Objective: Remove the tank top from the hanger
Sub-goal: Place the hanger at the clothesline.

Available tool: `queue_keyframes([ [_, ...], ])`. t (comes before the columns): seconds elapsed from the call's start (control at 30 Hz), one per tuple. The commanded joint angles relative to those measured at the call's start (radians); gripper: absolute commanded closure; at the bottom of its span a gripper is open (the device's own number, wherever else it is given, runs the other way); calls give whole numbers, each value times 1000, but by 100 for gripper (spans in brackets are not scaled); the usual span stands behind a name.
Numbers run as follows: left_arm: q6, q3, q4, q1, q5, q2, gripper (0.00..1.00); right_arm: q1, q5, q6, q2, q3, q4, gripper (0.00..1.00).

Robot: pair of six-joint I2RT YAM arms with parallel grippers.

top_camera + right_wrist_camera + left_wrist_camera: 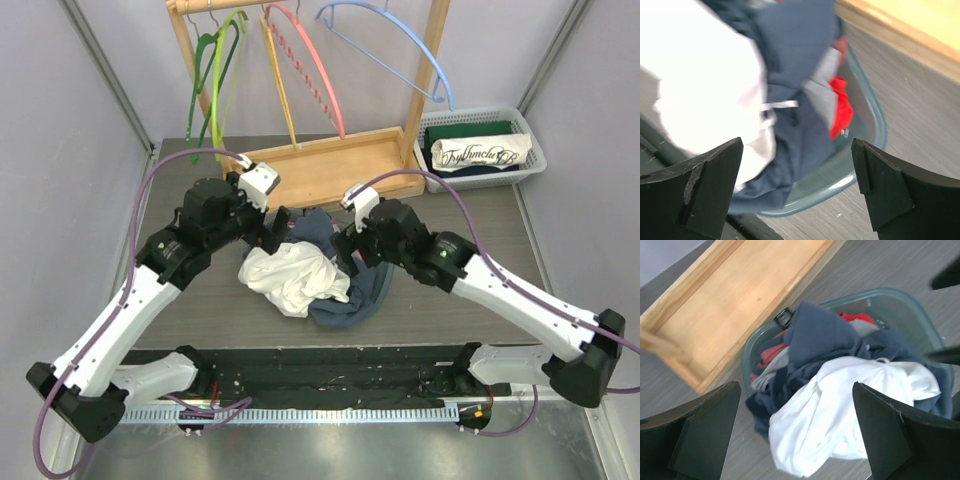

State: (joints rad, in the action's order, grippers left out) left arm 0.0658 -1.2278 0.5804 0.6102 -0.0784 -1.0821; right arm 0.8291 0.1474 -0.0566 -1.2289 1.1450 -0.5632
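The left end effector [797, 437] and right end effector [797, 192] were held apart over the white tank top [290, 275], judged already deposited in the bin [900, 296].

Teal bin [900, 294] mostly beneath clothes [825, 335]

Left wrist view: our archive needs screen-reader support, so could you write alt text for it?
A white garment lies crumpled atop navy, grey and red clothes heaped in a green plastic basin. A wooden tray sits at upper left; two black fingers stand wide apart in the bottom corners.
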Motion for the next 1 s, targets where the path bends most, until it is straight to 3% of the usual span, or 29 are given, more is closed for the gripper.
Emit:
queue_keyframes([
  [0.0,-49,54,55,-70,101,97,1,160,38,93,86,25,39,1],
  [0.07,-87,109,14,-110,161,120,0,285,102,136,53,35,51,0],
  [0.13,-139,140,-2,-141,221,119,0,333,147,158,5,35,120,1],
  [0.47,-247,97,-82,-384,175,-83,0,404,196,235,-263,53,374,1],
  [0.73,-245,31,-266,-423,137,-203,0,407,265,276,-350,21,493,9],
  [0.83,-253,21,-281,-428,141,-242,0,404,276,270,-333,15,490,26],
  [0.87,-250,25,-283,-429,143,-248,0,397,274,264,-322,6,487,41],
  [0.97,-236,63,-300,-435,147,-243,0,363,281,255,-252,-25,473,65],
])
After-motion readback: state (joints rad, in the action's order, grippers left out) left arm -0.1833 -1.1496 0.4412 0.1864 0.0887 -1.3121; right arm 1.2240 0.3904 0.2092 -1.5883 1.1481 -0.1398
